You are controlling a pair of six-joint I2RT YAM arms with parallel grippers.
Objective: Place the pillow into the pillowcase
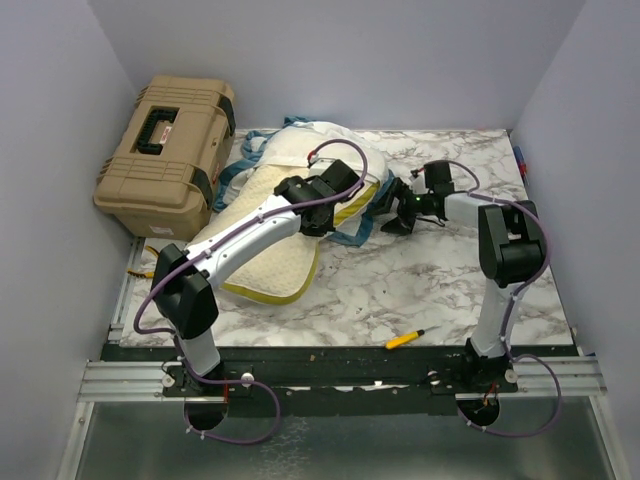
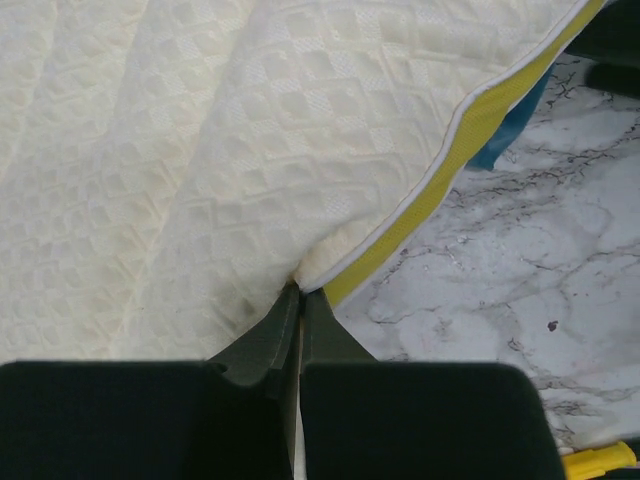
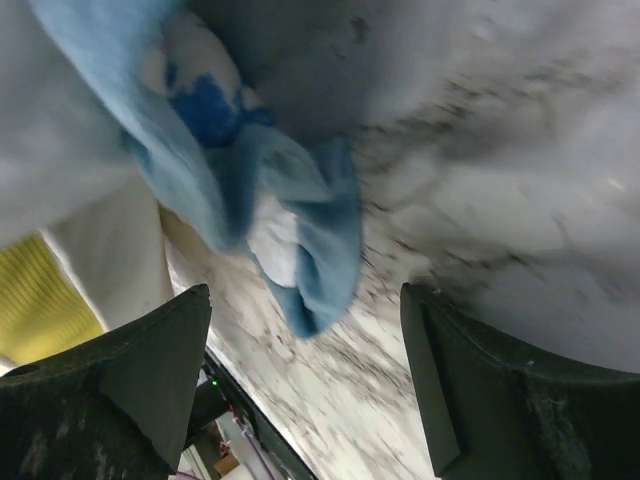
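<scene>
The cream quilted pillow (image 1: 262,250) lies slanted on the left half of the marble table, and its far end sits in the pillowcase (image 1: 300,140). My left gripper (image 1: 345,195) is shut on the pillow's edge (image 2: 300,200), right by the yellow band (image 2: 420,210); its jaws (image 2: 300,290) pinch the fabric at their tips. My right gripper (image 1: 395,215) hovers open just right of that spot. In the right wrist view the pillowcase's blue ruffled trim (image 3: 300,220) hangs ahead of the right gripper (image 3: 305,295), between the spread fingers and touching neither. The pillow's yellow band (image 3: 40,300) shows at the left.
A tan toolbox (image 1: 165,155) stands at the back left, on the table. A yellow-handled tool (image 1: 405,339) lies near the front edge of the table (image 1: 420,290). Grey walls close in the left, back and right sides.
</scene>
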